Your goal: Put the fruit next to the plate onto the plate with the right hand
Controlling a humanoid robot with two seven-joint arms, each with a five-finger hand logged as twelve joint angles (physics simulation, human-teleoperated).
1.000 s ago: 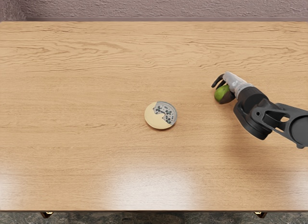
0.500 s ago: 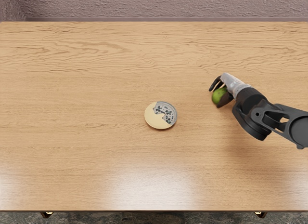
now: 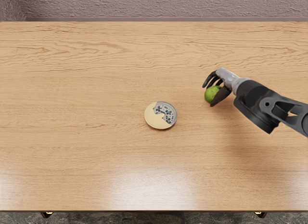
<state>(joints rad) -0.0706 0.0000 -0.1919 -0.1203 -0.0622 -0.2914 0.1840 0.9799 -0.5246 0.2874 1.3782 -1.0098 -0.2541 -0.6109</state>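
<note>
Right hand (image 3: pixel 215 88): fingers curled around small green round fruit (image 3: pixel 211 94); transfer pending, small round patterned plate (image 3: pixel 160 115) well apart, unfilled.

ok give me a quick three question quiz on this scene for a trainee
1. Which robot hand grips the green fruit? A left, B right, C neither
2. Fill in: the plate lies to the picture's ____ of the fruit.
3. True or false: the fruit rests on the plate.

Key: 1 B; 2 left; 3 false, the fruit is in the hand, apart from the plate.
</note>
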